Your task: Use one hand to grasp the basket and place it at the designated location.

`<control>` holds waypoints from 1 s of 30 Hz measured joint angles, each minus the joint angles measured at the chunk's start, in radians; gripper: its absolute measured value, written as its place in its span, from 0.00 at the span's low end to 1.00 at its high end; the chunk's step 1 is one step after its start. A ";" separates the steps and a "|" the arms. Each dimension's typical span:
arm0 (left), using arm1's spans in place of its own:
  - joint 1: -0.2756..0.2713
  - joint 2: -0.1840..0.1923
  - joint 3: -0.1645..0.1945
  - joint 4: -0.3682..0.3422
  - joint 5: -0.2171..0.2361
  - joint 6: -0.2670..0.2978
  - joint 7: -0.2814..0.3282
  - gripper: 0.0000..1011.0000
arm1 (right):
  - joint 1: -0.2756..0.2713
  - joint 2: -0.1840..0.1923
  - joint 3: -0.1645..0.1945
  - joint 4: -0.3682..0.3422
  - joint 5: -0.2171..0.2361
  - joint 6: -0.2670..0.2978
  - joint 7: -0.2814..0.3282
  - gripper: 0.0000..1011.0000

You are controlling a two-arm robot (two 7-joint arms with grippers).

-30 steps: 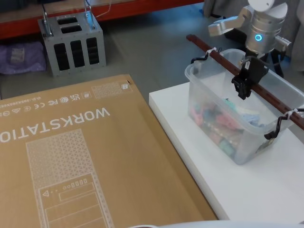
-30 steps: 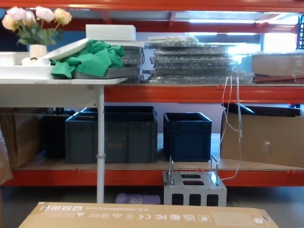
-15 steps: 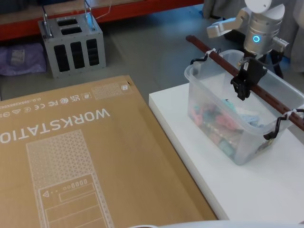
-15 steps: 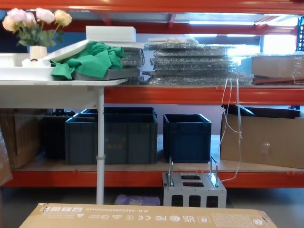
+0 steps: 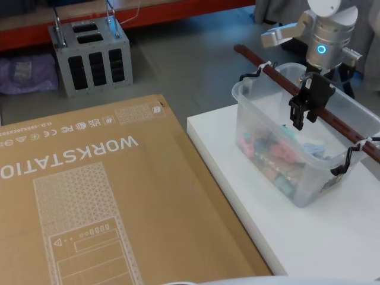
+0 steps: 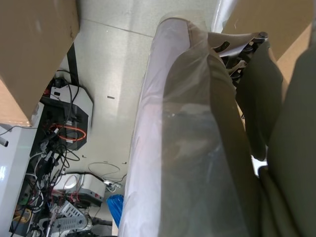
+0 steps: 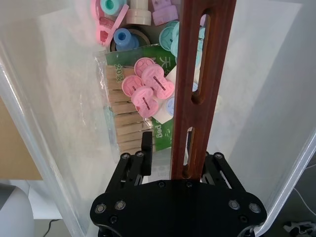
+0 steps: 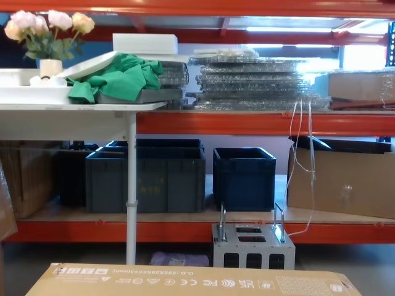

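Head view: your landmark is the white platform [image 5: 309, 237], which lies just right of the large brown WORKSTATION carton [image 5: 101, 196]. The basket [image 5: 279, 160], a translucent milky tub, stands on the far part of this platform, near its left edge. Its reddish-brown bar handle [image 5: 338, 122] runs diagonally over the open top, tied on at both ends with white zip-ties and black loops.

Your right gripper [image 5: 304, 111] hangs straight down from the silver arm with the glowing blue ring [image 5: 322, 49], above the far part of the platform and over the middle of the basket. Its black fingers straddle the bar handle roughly at mid-length.

Right wrist view: the handle [image 7: 197, 84] passes between the two black fingers [image 7: 146, 148] of the right gripper [image 7: 180, 165]. The jaws are open on either side of the bar, with a clear gap between the left finger and the bar; the handle is not gripped. Beneath the bar, inside the basket [image 7: 59, 118], lie pink, blue and green plastic pieces and a packet of wooden pegs.

Whether the basket's base touches the platform or is raised slightly off it cannot be told.

Left wrist view: the camera sees draped clear plastic sheeting [image 6: 182, 148] and floor clutter.

Chest view: blue-grey crates [image 8: 148, 176] sit on the lower shelf of an orange rack, beyond the carton [image 8: 191, 280].
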 joint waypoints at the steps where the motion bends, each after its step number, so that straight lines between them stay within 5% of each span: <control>1: 0.000 0.000 0.000 0.000 0.000 0.000 0.000 0.00 | -0.001 0.001 0.001 -0.001 0.000 0.001 -0.001 0.43; 21: 0.000 0.000 0.000 0.000 0.000 0.000 0.000 0.00 | -0.016 0.025 0.019 -0.020 -0.007 0.020 -0.007 0.99; 30: 0.000 0.000 0.000 0.000 0.000 0.000 0.000 0.00 | -0.023 0.034 0.029 -0.028 -0.010 0.023 -0.007 0.99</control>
